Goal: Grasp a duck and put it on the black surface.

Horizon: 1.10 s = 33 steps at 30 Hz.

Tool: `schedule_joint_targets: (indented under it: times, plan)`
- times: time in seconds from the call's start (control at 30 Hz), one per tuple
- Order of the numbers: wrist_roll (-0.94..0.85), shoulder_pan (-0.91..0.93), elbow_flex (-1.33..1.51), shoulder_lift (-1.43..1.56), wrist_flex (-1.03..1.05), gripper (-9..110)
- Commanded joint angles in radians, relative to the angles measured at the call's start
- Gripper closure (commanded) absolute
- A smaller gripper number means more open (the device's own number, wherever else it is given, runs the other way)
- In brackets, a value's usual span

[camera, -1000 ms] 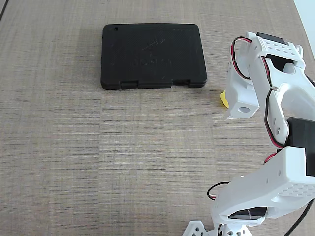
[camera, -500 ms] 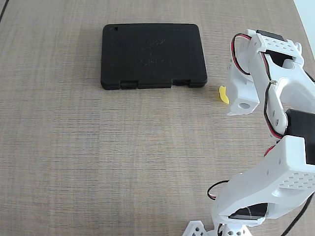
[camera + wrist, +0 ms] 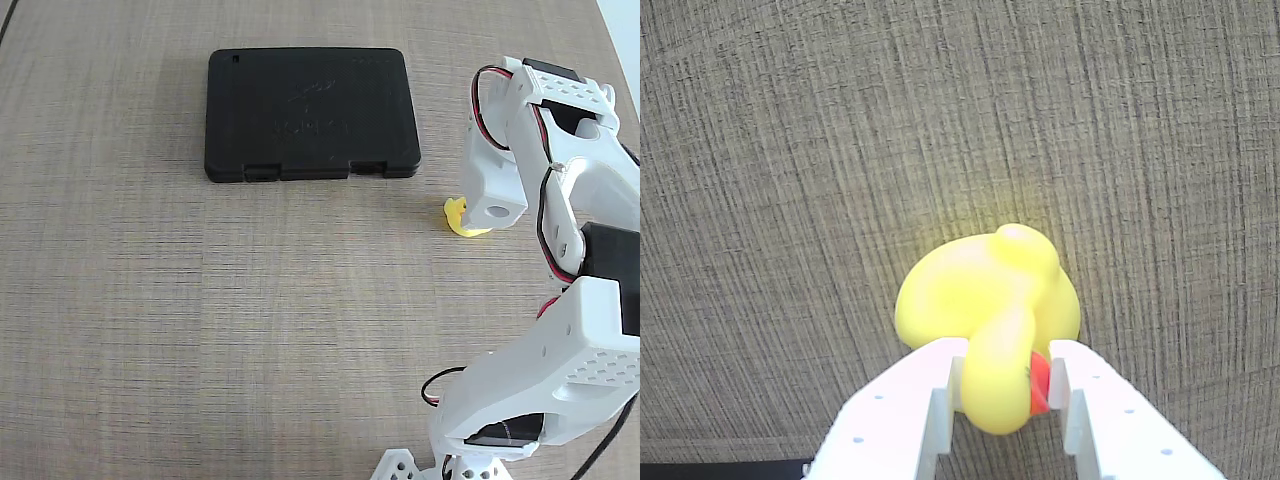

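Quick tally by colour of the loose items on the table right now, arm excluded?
Yellow: 1, the duck, its head between the fingers of the gripper.
Black: 1, the black case, apart from the duck in the fixed view.
Total: 2

Yellow duck (image 3: 985, 300) (red beak) between white pincer (image 3: 1005, 390) fingers, woven table (image 3: 790, 150)

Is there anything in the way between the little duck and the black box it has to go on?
No, nothing visible. The end effector already has its fingers around the duck, and in the fixed view only bare table lies between the duck and the black surface, which sits up and to the left with its top free.
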Motion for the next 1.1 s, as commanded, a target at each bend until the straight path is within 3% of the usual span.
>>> schedule_joint_targets:
  times: [0.0, 0.43, 0.77, 1.07]
  plan:
    - [-0.002, 0.002, -0.020, 0.014, 0.003, 98]
    - [-0.002, -0.021, -0.035, 0.348, 0.084, 97]
    - [0.012, -0.339, -0.035, 0.534, 0.176, 97]
    - [0.014, -0.532, -0.112, 0.425, 0.100, 98]
